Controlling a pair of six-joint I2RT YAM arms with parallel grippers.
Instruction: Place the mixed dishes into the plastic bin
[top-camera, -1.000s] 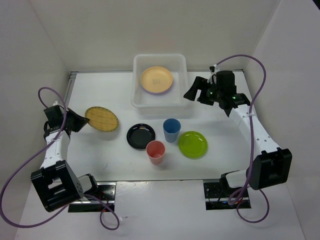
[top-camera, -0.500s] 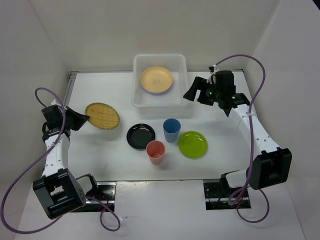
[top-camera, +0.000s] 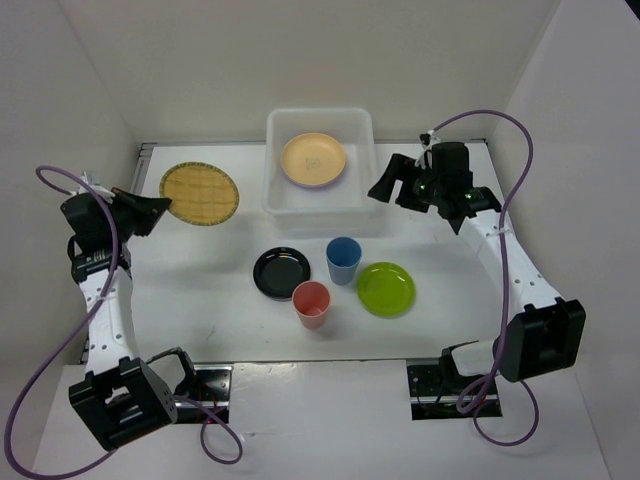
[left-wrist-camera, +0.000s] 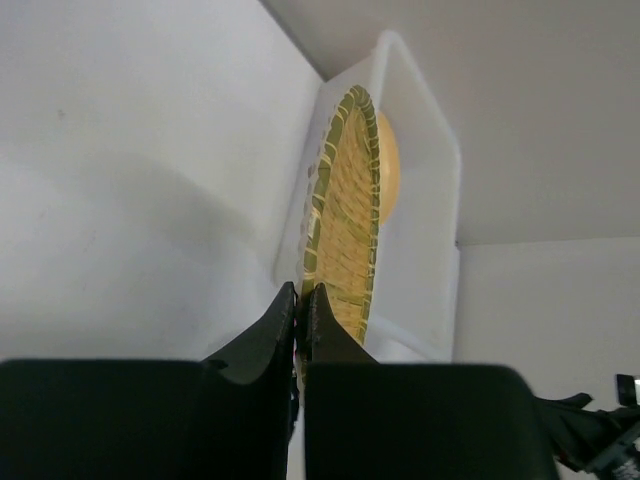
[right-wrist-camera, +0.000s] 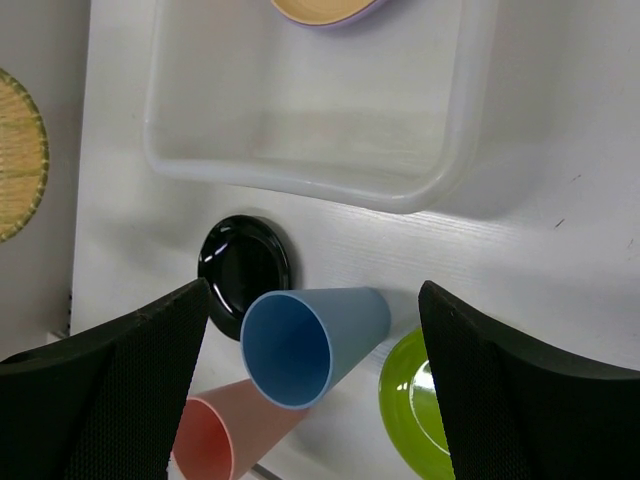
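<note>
1. The table (top-camera: 200, 290) is stretching out under both my grippers and is carrying every dish except the one I am holding.
2. The plastic bin (top-camera: 315, 203) is sitting at the far middle of the table. It is off to the right of my left gripper (top-camera: 152, 207) and just to the left of my right gripper (top-camera: 388, 183). My right gripper is hovering beside the bin's right wall with its fingers spread wide and empty.
3. I am pinching the woven tan plate (top-camera: 199, 193) by its rim, with my left gripper's fingers pressed together on it. The plate is sticking straight out from those fingertips toward the bin, apart from it, and appears to be lifted off the table.
4. The pale orange plate (top-camera: 313, 159) is lying inside the bin toward its far wall, to the left of my right gripper. The edge of a lavender plate (right-wrist-camera: 338, 24) is peeking out from under it.
5. The lime green plate (top-camera: 386, 288) is lying flat on the table, nearer to my base than my right gripper.
6. The black plate (top-camera: 281, 272) is lying flat in front of the bin, well to the right of my left gripper.
7. The blue cup (top-camera: 343, 259) is standing upright between the black and green plates, showing between my right gripper's fingers in the wrist view.
8. The pink cup (top-camera: 311, 303) is standing upright just beside the black plate, nearer to my base than the blue cup.
</note>
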